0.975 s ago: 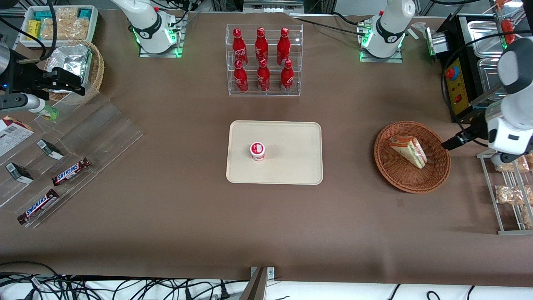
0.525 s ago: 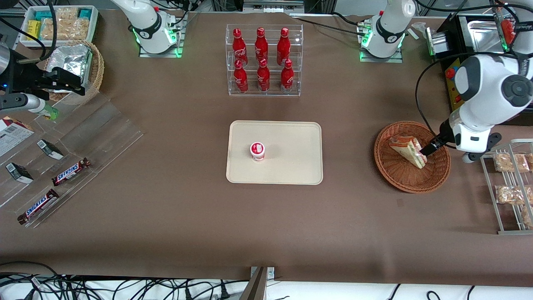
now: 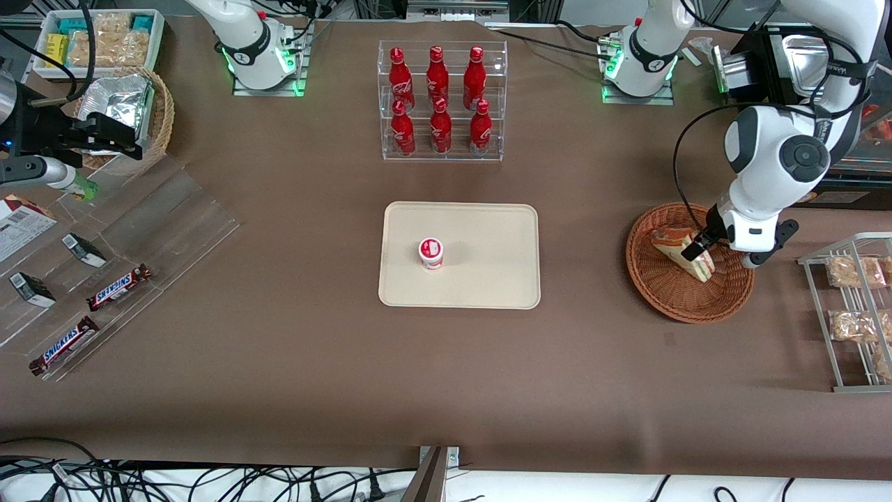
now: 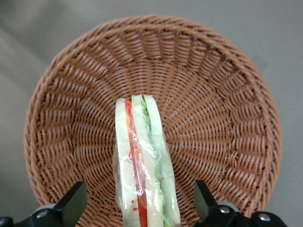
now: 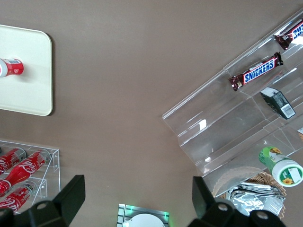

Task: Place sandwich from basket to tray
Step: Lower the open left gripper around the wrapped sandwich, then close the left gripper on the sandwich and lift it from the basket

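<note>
Readable text:

- SNICKERS on two brown candy bars (image 3: 119, 287) (image 3: 64, 344) lying in the clear acrylic stepped display (image 3: 139, 237), toward the parked arm's end of the worktop. The right wrist view reads SNICKERS on one bar too; the second bar is cut off there.
- White Coca-Cola script on the six red bottles (image 3: 437, 97) in the clear rack (image 3: 442, 155), too small to spell out in the front view.
- Small dark boxes (image 3: 83, 249) in the display carry white labels, not legible.
- Red-and-white cup (image 3: 431, 252) on the tray (image 3: 488, 279): print not legible.
- Sandwich (image 4: 142, 165) wrap: no readable label.
</note>
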You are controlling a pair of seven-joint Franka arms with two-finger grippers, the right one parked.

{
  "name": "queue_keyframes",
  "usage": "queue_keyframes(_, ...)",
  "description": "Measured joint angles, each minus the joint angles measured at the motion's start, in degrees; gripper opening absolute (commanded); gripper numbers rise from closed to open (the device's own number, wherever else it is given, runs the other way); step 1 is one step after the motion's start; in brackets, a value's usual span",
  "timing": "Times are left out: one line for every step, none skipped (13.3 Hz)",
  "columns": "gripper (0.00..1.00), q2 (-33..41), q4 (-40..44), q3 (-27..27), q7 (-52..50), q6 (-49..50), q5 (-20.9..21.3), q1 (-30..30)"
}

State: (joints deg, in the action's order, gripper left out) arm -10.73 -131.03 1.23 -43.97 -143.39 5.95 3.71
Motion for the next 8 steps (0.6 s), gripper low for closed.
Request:
queue_keyframes(1.0,-0.4,-0.2,0.0,-0.2,-0.6,0.0,0.0)
queue_keyframes(1.0,-0.9,-0.3,0.0,-0.6,-0.9,0.0,0.0)
queue_keyframes(1.0,-1.3,-0.4,0.0,-0.8,-1.3,0.0,0.0)
queue_keyframes(0.99,-1.6,-0.5,0.0,-1.0,-1.5,0.0,0.0)
queue_keyframes(0.67,-1.9,-0.5,0.0,-1.4,-1.6,0.0,0.0)
queue_keyframes(0.46,-2.2,-0.5,0.1,-2.1,-1.9,0.0,0.0)
queue_keyframes(0.3,-2.6,-0.5,0.2,-3.1,-2.5,0.0,0.0)
queue_keyframes(0.14,-2.9,-0.6,0.4,-4.3,-3.0,0.0,-0.1)
